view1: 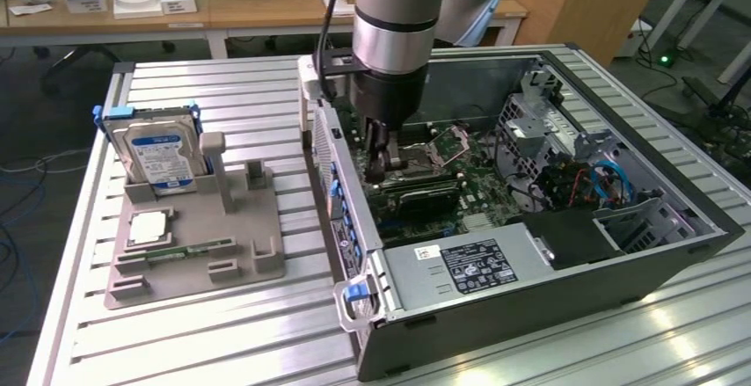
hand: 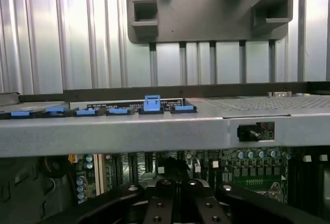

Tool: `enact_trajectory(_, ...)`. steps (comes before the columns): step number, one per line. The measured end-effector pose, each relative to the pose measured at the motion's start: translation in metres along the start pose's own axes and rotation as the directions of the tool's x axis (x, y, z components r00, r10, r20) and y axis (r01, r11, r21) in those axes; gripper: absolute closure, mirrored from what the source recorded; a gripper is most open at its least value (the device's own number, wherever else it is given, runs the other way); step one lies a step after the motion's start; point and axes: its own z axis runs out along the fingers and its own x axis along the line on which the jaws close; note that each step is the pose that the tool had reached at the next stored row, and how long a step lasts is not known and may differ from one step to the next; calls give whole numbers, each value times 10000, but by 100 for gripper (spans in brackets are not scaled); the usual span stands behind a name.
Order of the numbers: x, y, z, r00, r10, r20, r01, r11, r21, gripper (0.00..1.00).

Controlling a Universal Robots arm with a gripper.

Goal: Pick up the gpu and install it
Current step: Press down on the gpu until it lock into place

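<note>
gripper (view1: pixel 375 168) lowered inside open pc case (view1: pixel 657 254), fingers shut on nothing | gpu (view1: pixel 413 194) seen on motherboard (view1: pixel 476 179), at gripper's 5 o'clock | risk: card left unseated if pressed misaligned with slot

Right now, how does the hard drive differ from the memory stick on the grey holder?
The hard drive stands upright in the grey holder; the memory stick lies flat on it. The hard drive is boxy and silver with a blue label; the memory stick is narrow and green. Both rest on the same holder.
</note>
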Motion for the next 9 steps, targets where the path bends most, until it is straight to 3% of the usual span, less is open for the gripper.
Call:
enact_trajectory(2,4,79,-1,9999,-1,-103,1,10000,7,89)
enact_trajectory(3,6,110,-2,9999,-1,-125,1,10000,7,89)
enact_trajectory(6,10,171,-1,9999,-7,-163,7,10000,15,89)
enact_trajectory(9,10,173,31,9999,-4,-172,4,10000,7,89)
